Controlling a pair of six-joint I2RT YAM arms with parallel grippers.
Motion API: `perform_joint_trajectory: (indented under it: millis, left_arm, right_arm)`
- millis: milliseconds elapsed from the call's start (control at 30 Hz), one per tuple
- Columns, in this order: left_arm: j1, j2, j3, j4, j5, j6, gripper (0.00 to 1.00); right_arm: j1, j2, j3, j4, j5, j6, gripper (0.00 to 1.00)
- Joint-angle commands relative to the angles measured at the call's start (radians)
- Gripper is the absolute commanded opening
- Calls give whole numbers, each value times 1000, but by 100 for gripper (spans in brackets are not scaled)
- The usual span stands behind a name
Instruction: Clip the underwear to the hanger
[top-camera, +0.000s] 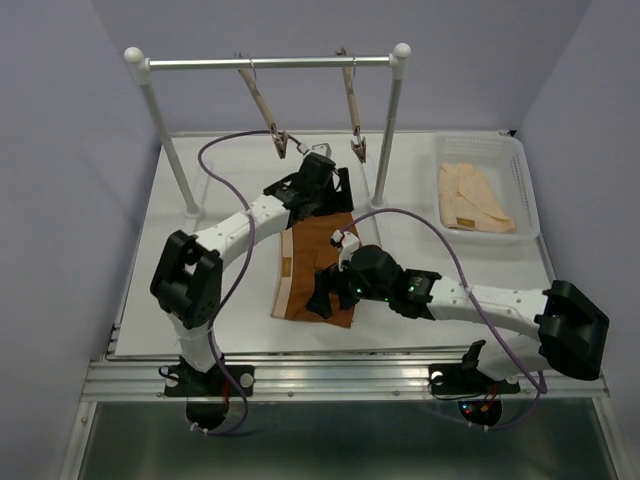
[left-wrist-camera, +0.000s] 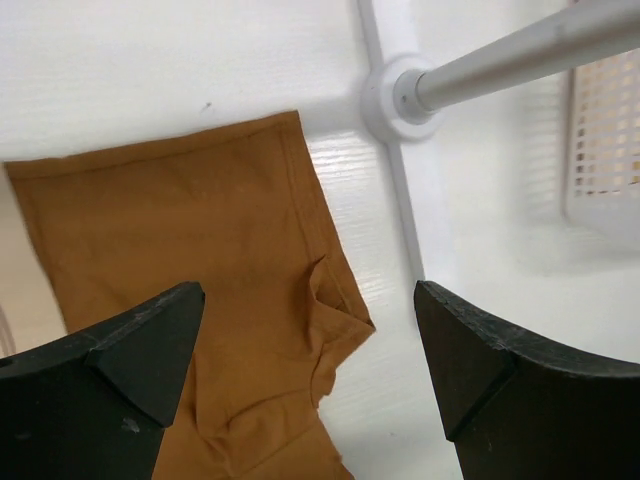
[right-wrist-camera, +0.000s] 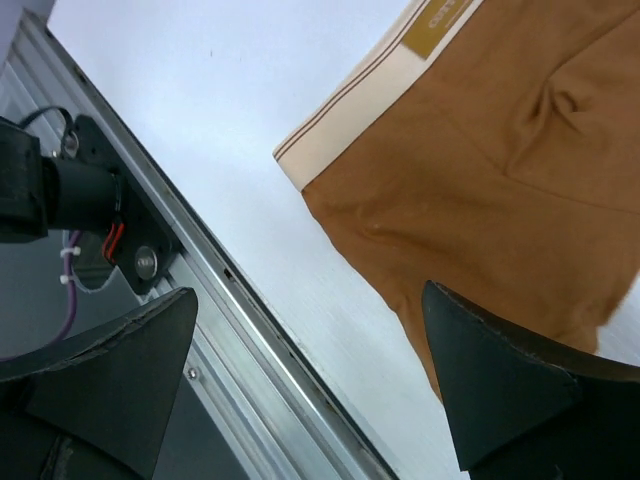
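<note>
The rust-orange underwear (top-camera: 312, 262) lies flat on the white table, its tan waistband (top-camera: 283, 272) to the left. Two light-wood hangers (top-camera: 262, 105) (top-camera: 353, 108) hang tilted from the rail at the back, clips at their lower ends. My left gripper (top-camera: 322, 182) hovers open over the garment's far end; in the left wrist view a leg hem of the underwear (left-wrist-camera: 200, 250) sits between the left gripper's (left-wrist-camera: 308, 295) fingers. My right gripper (top-camera: 325, 292) is open above the near end; in the right wrist view the right gripper (right-wrist-camera: 308, 293) is over bare table beside the underwear (right-wrist-camera: 500, 170).
A white basket (top-camera: 528, 185) at the back right holds pale peach garments (top-camera: 470, 195). The rack's posts (top-camera: 170, 140) (top-camera: 388, 130) stand on the table, one base (left-wrist-camera: 400, 95) close to the left gripper. The aluminium table edge (right-wrist-camera: 230, 330) runs on the near side of the right gripper.
</note>
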Motion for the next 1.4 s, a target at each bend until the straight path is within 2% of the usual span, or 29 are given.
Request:
perform_joint_trajectory:
  millis: [0, 133, 267, 433, 567, 700, 867, 1100, 1367]
  left_arm:
    - [2, -162, -106, -27, -106, -29, 99]
    - [2, -286, -287, -4, -131, -96, 99]
    - [2, -499, -485, 15, -151, -171, 99]
    - [5, -758, -654, -19, -191, -268, 99]
    - [6, -880, -702, -103, -234, -306, 99]
    - [6, -984, -720, -159, -264, -319, 99]
    - [6, -1095, -713, -183, -263, -296, 99]
    - [6, -1149, -673, -214, -298, -280, 99]
    - [6, -1064, -532, -315, -372, -259, 99]
  right_arm:
    - [-24, -86, -60, -69, 142, 28, 100]
    - [-98, -130, -73, -76, 125, 6, 100]
    - [-155, -124, -45, -77, 118, -40, 100]
    - [-192, 47, 77, -62, 38, -112, 100]
    - [-202, 230, 214, -59, 6, -192, 100]
    - [-221, 376, 317, -71, -40, -222, 100]
    - [-262, 488, 352, -79, -59, -241, 100]
    - [-284, 460, 272, -79, -23, -218, 100]
    - [-284, 396, 240, -89, -60, -218, 100]
